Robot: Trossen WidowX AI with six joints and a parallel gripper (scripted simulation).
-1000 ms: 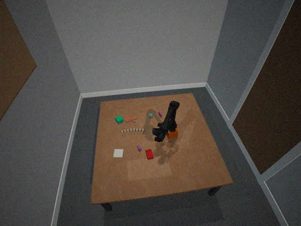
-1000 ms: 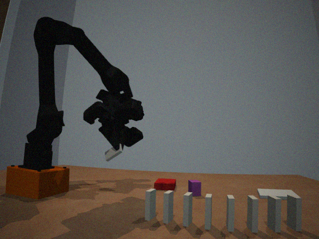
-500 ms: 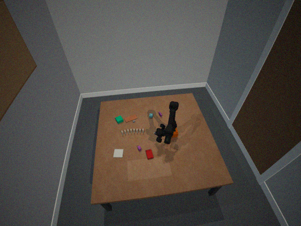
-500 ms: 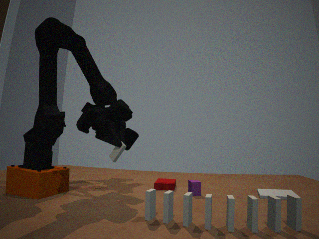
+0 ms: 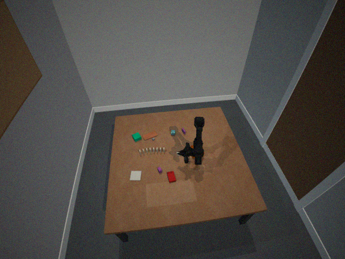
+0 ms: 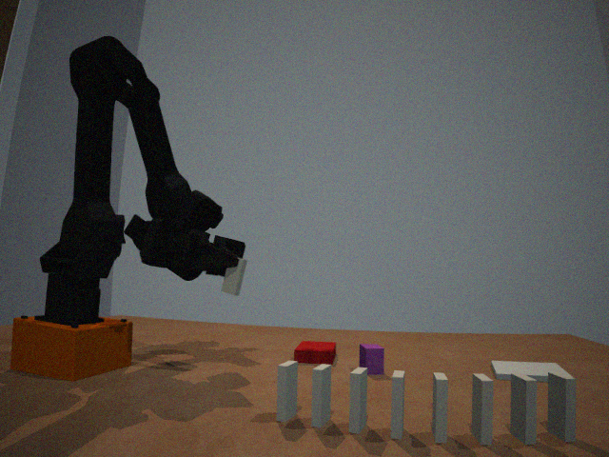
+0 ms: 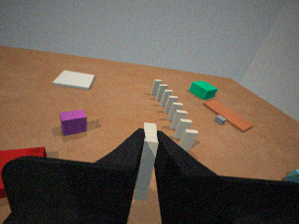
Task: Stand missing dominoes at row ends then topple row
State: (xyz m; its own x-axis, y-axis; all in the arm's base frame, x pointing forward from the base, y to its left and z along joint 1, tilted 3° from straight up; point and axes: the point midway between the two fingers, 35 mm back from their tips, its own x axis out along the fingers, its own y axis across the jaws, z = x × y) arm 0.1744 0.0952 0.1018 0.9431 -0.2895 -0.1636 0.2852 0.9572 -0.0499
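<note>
A row of several pale dominoes stands upright and evenly spaced on the table. Its end domino nearest the arm (image 5: 164,150) (image 6: 286,391) (image 7: 189,140) and its far end domino (image 5: 140,152) (image 6: 561,407) (image 7: 157,87) both stand. My gripper (image 5: 179,152) (image 6: 234,264) (image 7: 149,134) is shut on another pale domino (image 6: 233,280) (image 7: 146,163). The held domino is in the air, long side roughly up and down and somewhat tilted in the exterior view. It is on the arm-base side of the row, well above the table and apart from the standing dominoes.
On one side of the row are a red block (image 5: 171,176) (image 6: 314,352), purple block (image 5: 159,169) (image 6: 371,359) and white slab (image 5: 135,175) (image 7: 74,79). On the other are a green block (image 5: 136,136), orange strip (image 5: 150,135), grey cube (image 7: 220,119), teal cube (image 5: 173,132) and purple piece (image 5: 183,130).
</note>
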